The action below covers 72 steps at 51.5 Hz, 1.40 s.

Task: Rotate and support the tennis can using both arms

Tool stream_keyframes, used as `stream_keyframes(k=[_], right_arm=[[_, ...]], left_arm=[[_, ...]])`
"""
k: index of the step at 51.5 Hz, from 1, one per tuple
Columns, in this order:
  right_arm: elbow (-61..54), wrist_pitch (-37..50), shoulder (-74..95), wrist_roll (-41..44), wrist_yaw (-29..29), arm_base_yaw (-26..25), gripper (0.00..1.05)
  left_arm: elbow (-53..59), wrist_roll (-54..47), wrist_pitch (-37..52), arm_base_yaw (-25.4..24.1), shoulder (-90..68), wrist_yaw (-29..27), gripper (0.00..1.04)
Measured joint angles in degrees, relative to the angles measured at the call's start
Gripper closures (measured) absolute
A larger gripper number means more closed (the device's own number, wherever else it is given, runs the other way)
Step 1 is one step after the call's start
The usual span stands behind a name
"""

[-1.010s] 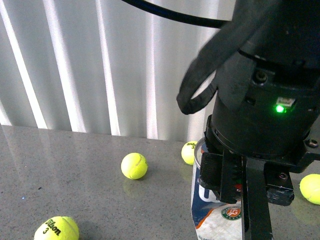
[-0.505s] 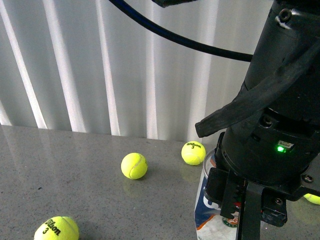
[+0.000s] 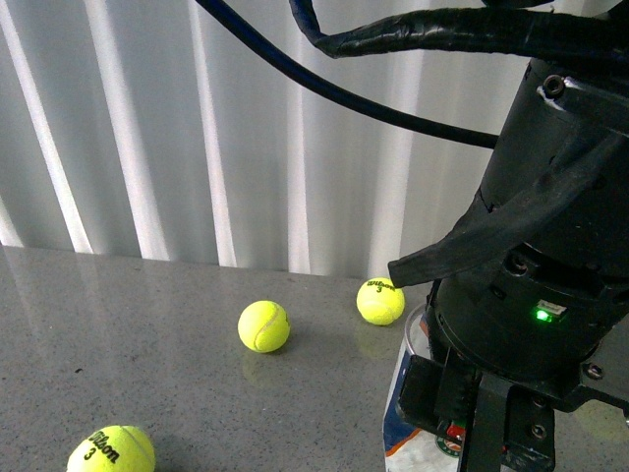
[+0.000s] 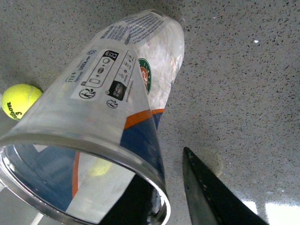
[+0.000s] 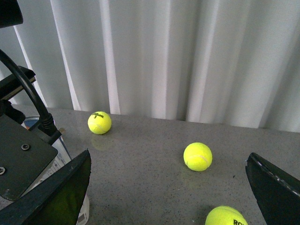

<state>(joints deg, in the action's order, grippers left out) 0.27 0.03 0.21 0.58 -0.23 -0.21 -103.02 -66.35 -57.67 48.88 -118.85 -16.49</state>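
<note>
The tennis can [image 4: 136, 79] is a clear tube with a navy, white and orange label. It stands on the grey table with its metal rim toward my left wrist camera. My left gripper [image 4: 164, 183] is open. One black finger [image 4: 211, 197] is outside the can's wall, and the other shows dark through the can at its rim. In the front view the left arm [image 3: 541, 256] covers most of the can [image 3: 408, 423]. My right gripper [image 5: 168, 161] is open and empty, to the right of the can [image 5: 63, 152] and apart from it.
Tennis balls lie on the table [image 3: 147, 334]: three in the front view [image 3: 263, 325], [image 3: 379, 301], [image 3: 111, 450], and three in the right wrist view [image 5: 99, 122], [image 5: 197, 156], [image 5: 227, 216]. One ball lies beside the can [image 4: 18, 101]. A white curtain [image 3: 197, 118] hangs behind the table.
In the front view the left arm has shifted right and lower in the picture. The can's top has moved right with it, uncovering the ball behind it.
</note>
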Motion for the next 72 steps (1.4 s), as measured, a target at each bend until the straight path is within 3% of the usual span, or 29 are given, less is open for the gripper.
stream_keyframes(k=[17,24,39,44,48,53,57,70,72], right_arm=[[0.00,0.00,0.00,0.00,-0.02,0.00,0.07],[0.00,0.00,0.00,0.00,-0.02,0.00,0.07],[0.00,0.00,0.00,0.00,-0.02,0.00,0.07],[0.00,0.00,0.00,0.00,-0.02,0.00,0.07],[0.00,0.00,0.00,0.00,0.00,0.00,0.07],[0.00,0.00,0.00,0.00,0.00,0.00,0.07],[0.00,0.00,0.00,0.00,0.00,0.00,0.07],[0.00,0.00,0.00,0.00,-0.02,0.00,0.07],[0.00,0.00,0.00,0.00,-0.02,0.00,0.07]], left_arm=[[-1.73,0.17,0.59,0.00,-0.11,-0.26,0.34],[-3.61,0.68,-0.31,-0.02,-0.13,-0.20,0.05],[-9.16,3.89,-1.64,-1.20,0.81,3.89,0.07],[-10.32,6.60,1.14,-2.67,2.84,7.13,0.07],[-10.43,12.28,7.34,-5.64,6.73,12.74,0.07],[-4.94,24.28,20.72,-12.61,15.65,16.39,0.07],[5.16,37.18,33.66,-21.70,25.66,17.64,0.07],[36.24,61.11,49.33,-42.32,47.10,20.98,0.07],[41.92,62.86,55.15,-43.43,49.70,17.97,0.12]])
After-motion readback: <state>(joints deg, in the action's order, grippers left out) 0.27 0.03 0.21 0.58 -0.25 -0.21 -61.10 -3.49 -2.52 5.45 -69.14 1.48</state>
